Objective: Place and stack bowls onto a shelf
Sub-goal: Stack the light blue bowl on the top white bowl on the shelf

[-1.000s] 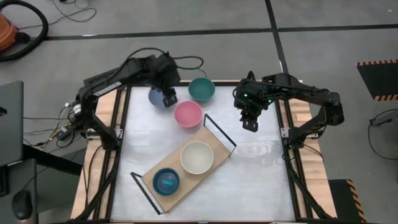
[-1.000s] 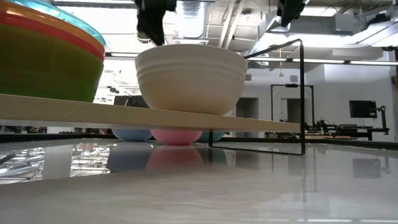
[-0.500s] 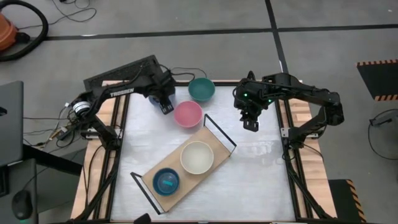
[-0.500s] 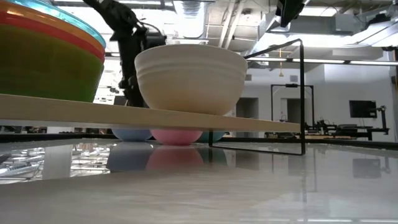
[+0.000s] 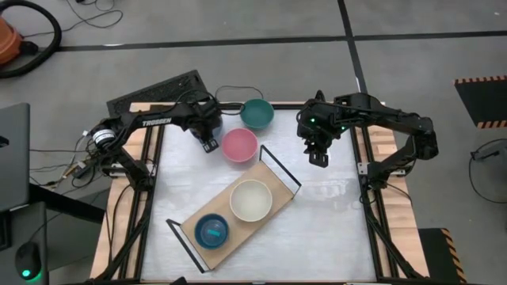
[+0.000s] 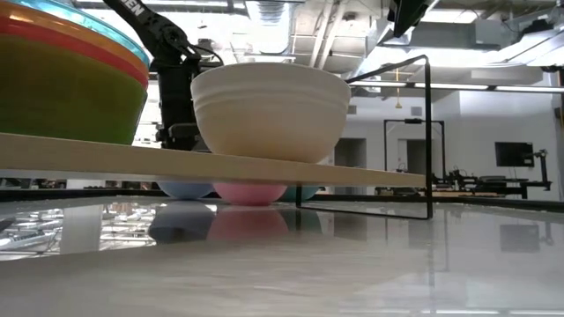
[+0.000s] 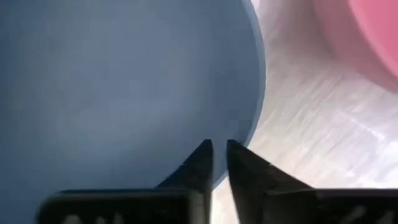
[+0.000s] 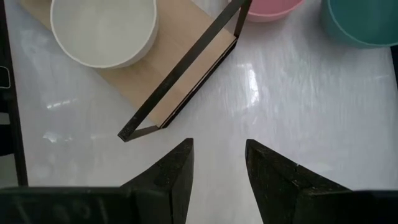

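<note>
left pincer (image 7: 216, 163) — low, nearly closed | right pincer (image 8: 217, 163) — raised, parted

An orange vacuum (image 5: 8, 41) with black hose (image 5: 43, 32) sits on the grey floor (image 5: 412, 20).

Overhead and table-level views share the shelf (image 5: 238, 212).

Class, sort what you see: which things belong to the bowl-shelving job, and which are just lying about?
Job: shelf, cream bowl and stacked bowls on it; pink bowl, teal bowl, blue bowl at the left hand; right hand open above the table.
Lying about: orange vacuum, laptop.
</note>
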You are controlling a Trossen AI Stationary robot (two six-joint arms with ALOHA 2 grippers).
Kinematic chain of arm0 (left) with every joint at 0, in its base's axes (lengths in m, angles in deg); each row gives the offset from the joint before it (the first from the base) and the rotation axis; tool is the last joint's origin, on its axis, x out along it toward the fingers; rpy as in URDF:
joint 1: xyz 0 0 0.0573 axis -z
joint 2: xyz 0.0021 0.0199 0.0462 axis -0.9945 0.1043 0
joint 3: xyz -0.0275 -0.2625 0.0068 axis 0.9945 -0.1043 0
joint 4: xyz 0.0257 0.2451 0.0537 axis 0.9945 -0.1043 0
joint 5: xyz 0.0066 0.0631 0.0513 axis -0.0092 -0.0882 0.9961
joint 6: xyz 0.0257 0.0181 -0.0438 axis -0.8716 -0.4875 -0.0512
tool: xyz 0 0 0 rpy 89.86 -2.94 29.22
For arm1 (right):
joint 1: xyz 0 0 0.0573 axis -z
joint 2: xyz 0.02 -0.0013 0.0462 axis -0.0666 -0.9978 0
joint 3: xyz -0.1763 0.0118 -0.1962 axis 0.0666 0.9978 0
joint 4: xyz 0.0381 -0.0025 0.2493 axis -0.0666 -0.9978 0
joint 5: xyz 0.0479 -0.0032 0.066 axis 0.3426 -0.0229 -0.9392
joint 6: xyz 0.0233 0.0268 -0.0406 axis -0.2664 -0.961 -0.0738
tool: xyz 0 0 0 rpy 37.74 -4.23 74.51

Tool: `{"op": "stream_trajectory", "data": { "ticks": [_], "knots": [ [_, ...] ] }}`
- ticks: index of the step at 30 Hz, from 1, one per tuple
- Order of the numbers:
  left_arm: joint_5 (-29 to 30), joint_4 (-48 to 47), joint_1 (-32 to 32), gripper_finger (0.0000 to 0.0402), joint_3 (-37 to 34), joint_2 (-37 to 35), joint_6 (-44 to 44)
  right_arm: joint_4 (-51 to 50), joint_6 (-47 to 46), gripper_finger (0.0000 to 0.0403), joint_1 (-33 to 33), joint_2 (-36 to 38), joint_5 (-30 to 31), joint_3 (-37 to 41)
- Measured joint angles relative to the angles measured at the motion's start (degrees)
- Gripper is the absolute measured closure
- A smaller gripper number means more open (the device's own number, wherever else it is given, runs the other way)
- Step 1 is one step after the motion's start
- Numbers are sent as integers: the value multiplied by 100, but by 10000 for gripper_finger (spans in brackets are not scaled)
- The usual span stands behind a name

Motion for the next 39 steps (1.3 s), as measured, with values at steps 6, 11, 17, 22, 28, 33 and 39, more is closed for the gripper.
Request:
{"op": "stream_trajectory", "data": {
  "ticks": [6, 11, 17, 22, 28, 33, 39],
  "knots": [
    [-528, -14, 54, 390, 0, -418, 1, 0, -61, 232, 0, 0, 0, 0],
    [-779, -18, 42, 329, 2, -929, -164, 54, -61, 232, 0, 0, -2, 0],
    [-1012, -242, 146, 230, 4, -939, -341, 178, -57, 232, 0, 0, -2, 0],
    [-529, -202, 402, 188, 4, -388, -407, 271, -41, 232, 0, 0, -3, 0],
    [-247, -182, 355, 214, 3, 398, -455, 275, -87, 232, 0, 0, -4, 0],
    [-367, -321, 351, 351, 19, 584, -234, 273, -128, 232, 0, 0, -4, 0],
    [-44, -508, 522, 399, -1, 49, 248, 273, -151, 232, 0, 0, -7, 0]
  ]
}}
